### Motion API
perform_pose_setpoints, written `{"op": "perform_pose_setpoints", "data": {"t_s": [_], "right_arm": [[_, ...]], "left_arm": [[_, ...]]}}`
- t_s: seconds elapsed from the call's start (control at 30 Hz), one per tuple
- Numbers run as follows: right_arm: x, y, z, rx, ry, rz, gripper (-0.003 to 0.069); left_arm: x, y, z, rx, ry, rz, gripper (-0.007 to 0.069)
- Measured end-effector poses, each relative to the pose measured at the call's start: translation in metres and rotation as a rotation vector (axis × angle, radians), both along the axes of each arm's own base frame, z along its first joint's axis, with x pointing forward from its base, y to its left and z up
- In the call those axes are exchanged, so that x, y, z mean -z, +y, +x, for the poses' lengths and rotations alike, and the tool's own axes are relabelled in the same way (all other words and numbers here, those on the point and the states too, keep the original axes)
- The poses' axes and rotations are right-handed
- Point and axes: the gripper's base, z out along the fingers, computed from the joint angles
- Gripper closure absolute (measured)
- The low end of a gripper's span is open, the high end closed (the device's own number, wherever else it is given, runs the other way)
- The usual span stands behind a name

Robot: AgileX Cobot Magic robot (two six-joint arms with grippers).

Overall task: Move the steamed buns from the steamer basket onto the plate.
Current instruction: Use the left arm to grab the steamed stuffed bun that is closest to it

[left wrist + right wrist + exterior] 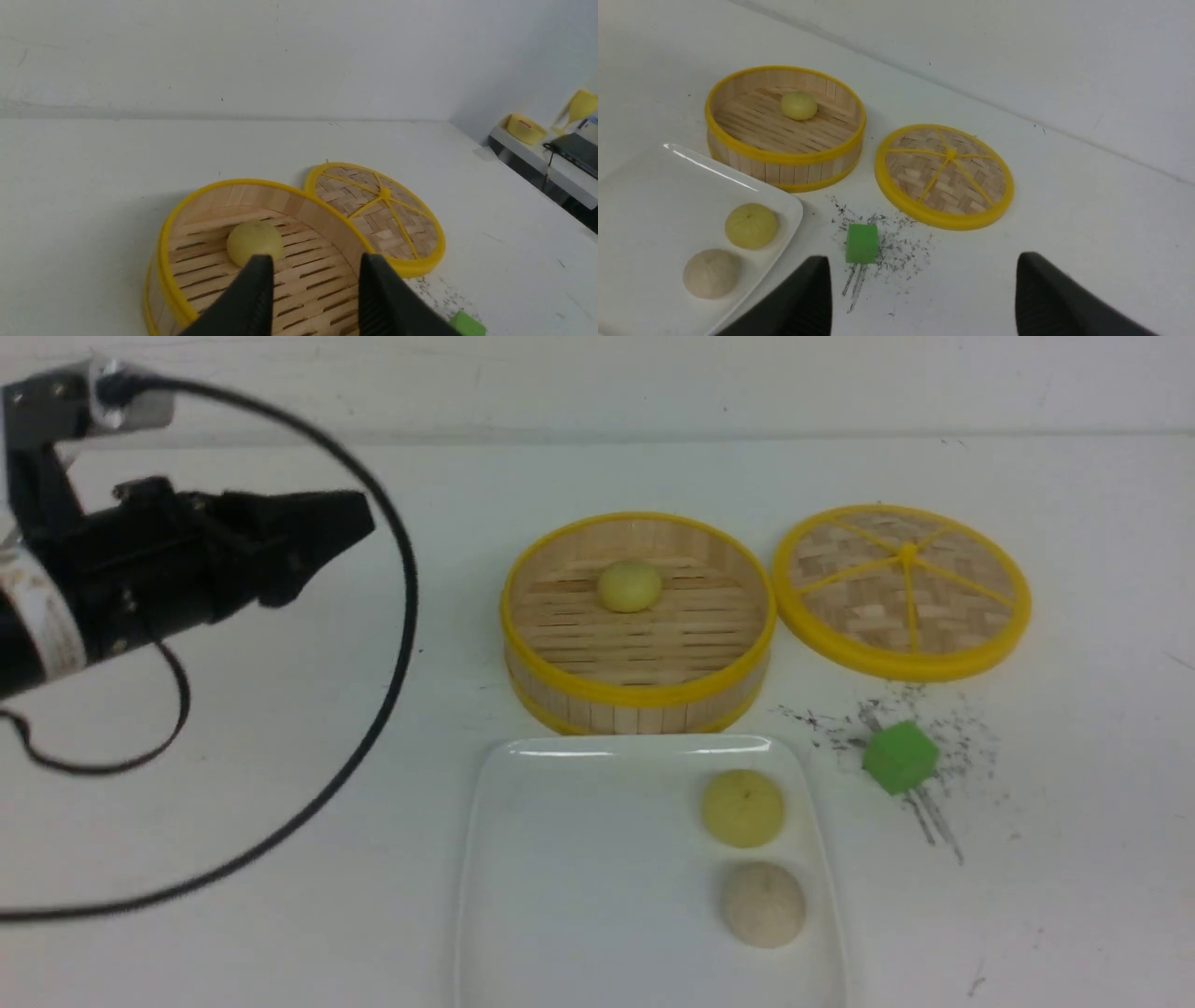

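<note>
Steamed buns [629, 585] lie in two places on the desk [1074, 803]. Far left, the left tool [315, 268] hangs short of the basket, its jaws parted and empty. In the middle, one of them sits in the steamer basket [644, 695]. Nearer, the plate [560, 859] carries a yellow bun [743, 807] and an off-white bun [764, 903] on its right side. Rightward lie the lid [902, 588] and green cube [900, 757]. The right tool [923, 261] is spread wide, holding nothing.

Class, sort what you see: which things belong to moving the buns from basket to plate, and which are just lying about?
Job: steamer basket, bun in basket, plate, yellow bun on plate, off-white bun.
Lying about: woven lid, green cube.
</note>
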Motion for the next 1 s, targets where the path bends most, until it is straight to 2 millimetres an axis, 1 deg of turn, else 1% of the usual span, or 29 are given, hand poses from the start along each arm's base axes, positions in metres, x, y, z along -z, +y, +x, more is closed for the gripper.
{"op": "perform_pose_setpoints", "data": {"t_s": [0.03,0.13,0.17,0.23,0.27,0.3,0.33,0.37,0.4,0.47,0.5,0.6,0.73,0.9,1.0], "right_arm": [[0.000,0.000,0.000,0.000,0.000,0.000,0.0143],[0.000,0.000,0.000,0.000,0.005,-0.002,0.0143],[0.001,0.000,0.000,0.001,0.009,-0.004,0.0143],[0.002,-0.001,0.000,0.003,0.021,-0.010,0.0143],[0.002,-0.001,-0.001,0.003,0.022,-0.010,0.0143],[0.003,-0.001,-0.001,0.008,0.035,-0.019,0.0143],[0.004,-0.002,-0.001,0.011,0.040,-0.026,0.0143],[0.004,-0.002,-0.001,0.012,0.042,-0.027,0.0143],[0.006,-0.003,-0.001,0.018,0.055,-0.038,0.0143],[0.007,-0.003,-0.001,0.023,0.067,-0.048,0.0143],[0.008,-0.005,-0.002,0.032,0.080,-0.062,0.0144],[0.010,-0.007,-0.002,0.054,0.099,-0.093,0.0144],[0.011,-0.009,-0.002,0.068,0.104,-0.109,0.0144],[0.010,-0.009,-0.001,0.068,0.095,-0.108,0.0144],[0.010,-0.009,-0.001,0.068,0.091,-0.107,0.0144]], "left_arm": [[-0.003,-0.008,0.017,0.029,0.026,0.022,0.0337],[-0.005,-0.029,0.046,0.116,0.062,0.146,0.0337],[-0.007,-0.038,0.060,0.141,0.080,0.161,0.0337],[-0.009,-0.048,0.073,0.154,0.108,0.151,0.0337],[-0.010,-0.049,0.077,0.157,0.108,0.151,0.0337],[-0.012,-0.055,0.091,0.156,0.138,0.122,0.0337],[-0.013,-0.056,0.096,0.150,0.152,0.108,0.0337],[-0.013,-0.056,0.098,0.149,0.156,0.105,0.0337],[-0.014,-0.057,0.109,0.137,0.179,0.078,0.0337],[-0.013,-0.058,0.115,0.136,0.185,0.070,0.0337],[-0.011,-0.060,0.123,0.146,0.193,0.061,0.0337],[-0.005,-0.064,0.132,0.180,0.209,0.054,0.0337],[0.001,-0.067,0.136,0.207,0.268,0.022,0.0337],[0.001,-0.072,0.126,0.340,0.291,0.015,0.0337],[-0.001,-0.073,0.123,0.373,0.279,0.020,0.0337]]}}
